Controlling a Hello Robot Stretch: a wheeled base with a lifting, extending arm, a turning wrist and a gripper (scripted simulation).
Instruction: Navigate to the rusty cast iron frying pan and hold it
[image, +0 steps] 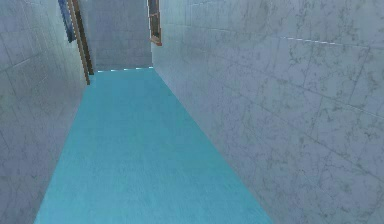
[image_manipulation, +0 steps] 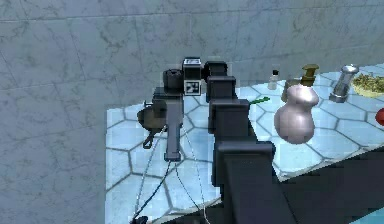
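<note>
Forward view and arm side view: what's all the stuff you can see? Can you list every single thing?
floor: one, turquoise, up the forward view's middle
walls: two, grey, either side of the floor
doorway: one, brown frame, at the floor's far end
counter: one, pale blue hexagon tiles, against a grey wall
vase: one, pinkish white, on the counter right of the arm
shaker: one, silvery, at the counter's back
small bottles: two, pale, left of the shaker
green bit: one, left of the vase
arm: one, dark, rising from the bottom edge
gripper: one, dark, at the counter's left; cannot tell whether it holds anything
</note>
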